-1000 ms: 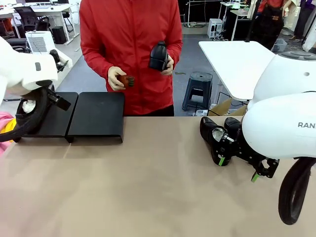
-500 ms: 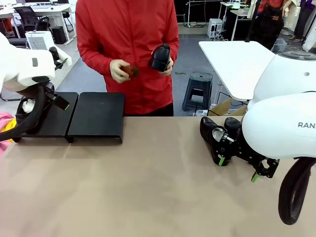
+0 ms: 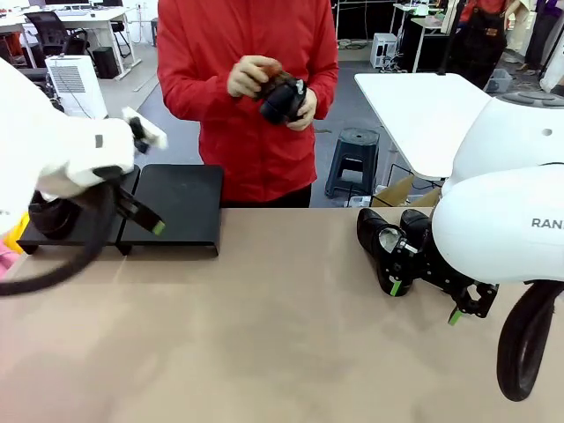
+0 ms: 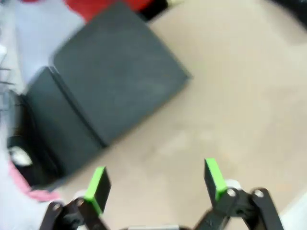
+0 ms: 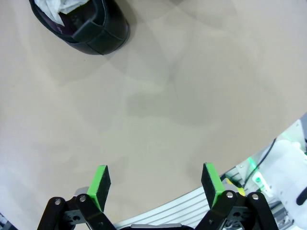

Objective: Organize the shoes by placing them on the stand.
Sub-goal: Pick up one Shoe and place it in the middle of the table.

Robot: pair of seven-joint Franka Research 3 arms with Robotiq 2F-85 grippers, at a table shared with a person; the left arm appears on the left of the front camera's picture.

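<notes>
Front cam faces person across table. L wrist cam: stands ahead of L gripper, shared w/ front. R wrist: table, close.

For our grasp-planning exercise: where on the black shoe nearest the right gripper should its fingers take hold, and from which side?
Probably the collar rim of the shoe, from above, fingers straddling it: it seems to sit on its sole, opening upward, and its rounded glossy body looks wide.

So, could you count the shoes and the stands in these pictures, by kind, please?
Shoes: 4 (2 on the table, 1 held by the person, 1 on a stand)
Stands: 2
Total: 6
</notes>
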